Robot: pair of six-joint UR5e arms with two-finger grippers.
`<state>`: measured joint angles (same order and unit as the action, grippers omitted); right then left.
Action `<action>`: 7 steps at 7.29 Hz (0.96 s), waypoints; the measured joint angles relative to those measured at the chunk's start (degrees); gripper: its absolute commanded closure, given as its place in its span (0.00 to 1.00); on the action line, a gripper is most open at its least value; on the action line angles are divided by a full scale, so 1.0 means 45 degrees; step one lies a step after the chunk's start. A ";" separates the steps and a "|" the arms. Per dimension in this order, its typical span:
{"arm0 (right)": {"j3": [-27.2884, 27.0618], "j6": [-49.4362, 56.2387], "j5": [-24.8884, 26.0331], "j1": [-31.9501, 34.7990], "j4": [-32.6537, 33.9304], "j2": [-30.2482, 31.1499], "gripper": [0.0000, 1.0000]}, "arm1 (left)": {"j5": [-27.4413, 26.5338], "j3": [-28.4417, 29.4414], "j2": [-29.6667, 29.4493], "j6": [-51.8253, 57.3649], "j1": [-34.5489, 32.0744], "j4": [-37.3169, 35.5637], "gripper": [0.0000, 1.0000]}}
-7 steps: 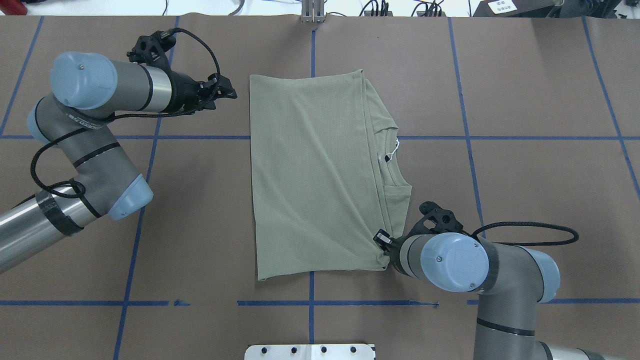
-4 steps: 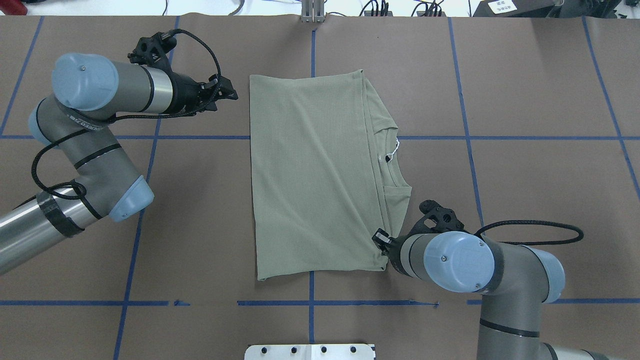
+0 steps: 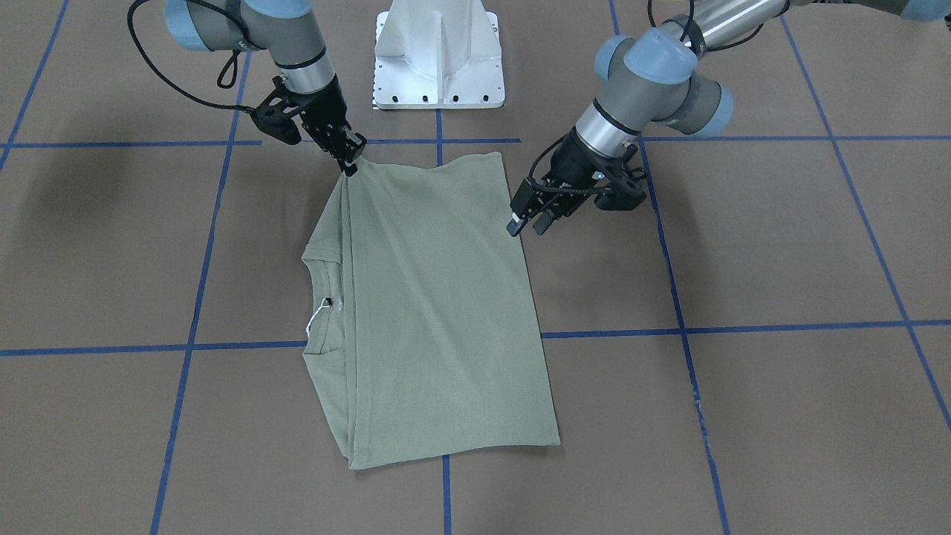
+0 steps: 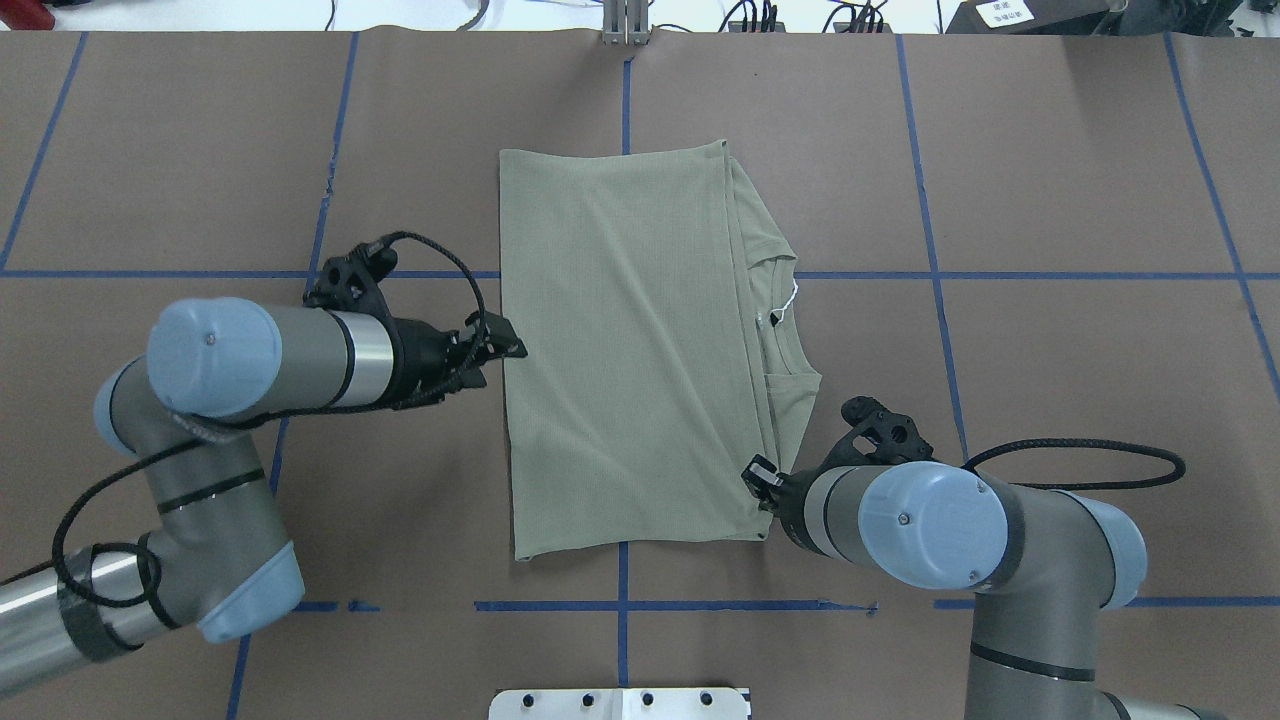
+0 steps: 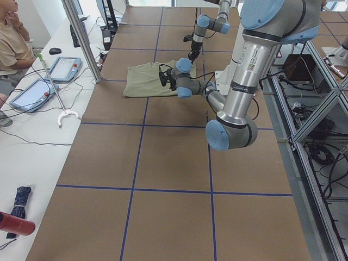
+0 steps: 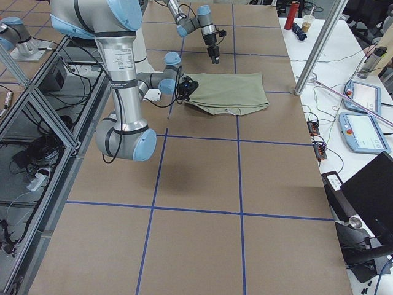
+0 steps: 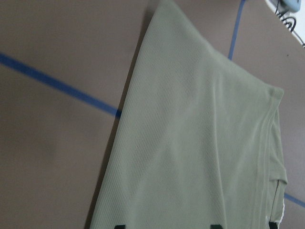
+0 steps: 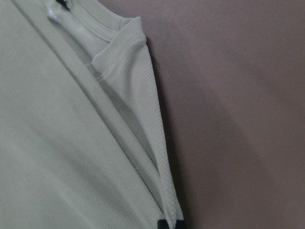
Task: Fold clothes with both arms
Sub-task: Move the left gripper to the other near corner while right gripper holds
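Brown paper table (image 4: 1000, 150) taped in a blue grid, watched from my remote station: the sage-green shirt (image 4: 620, 350) lies flat mid-table, straight ahead of the white pedestal base (image 4: 620, 703).

At the shirt's edge on the robot's left, about halfway along it, my left gripper (image 3: 527, 221) hovers with jaws spread and holds nothing. Its wrist view shows the fingertips (image 7: 120, 225) just over the cloth's border.

The shirt is already folded into a long rectangle with the sleeves out of sight. The ribbed collar (image 4: 775, 320) and white tag string (image 4: 790, 298) peek out along its right side.

At the shirt's near right corner my right gripper (image 3: 349, 162) is clamped on the layered cloth.

I judge the lengthwise folds done and a crosswise fold left to do. For that, the left gripper must first take hold.

Beyond the shirt's far edge stands a white bench (image 5: 32, 125) with a seated person (image 5: 11, 38) and tablets (image 5: 65, 68). Cables (image 4: 750, 15) trail along that same side.

I see nothing lying between either gripper and the shirt. The arms' own elbows look like the only crowding.
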<state>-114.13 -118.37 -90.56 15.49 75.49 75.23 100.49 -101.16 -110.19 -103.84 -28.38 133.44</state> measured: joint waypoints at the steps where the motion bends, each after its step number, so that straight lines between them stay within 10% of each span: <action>1: -0.0001 0.0002 0.0001 -0.0002 0.0001 0.0000 1.00 | -0.0256 -0.0634 0.0224 -0.0531 0.0780 -0.0815 0.32; 7: 0.0030 0.0004 0.0004 -0.0004 0.0006 0.0016 1.00 | -0.1453 -0.0827 0.0436 -0.1125 0.3160 -0.1759 0.41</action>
<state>-114.00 -118.36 -90.54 15.47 75.52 75.30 93.95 -104.88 -108.23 -108.90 -14.16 125.53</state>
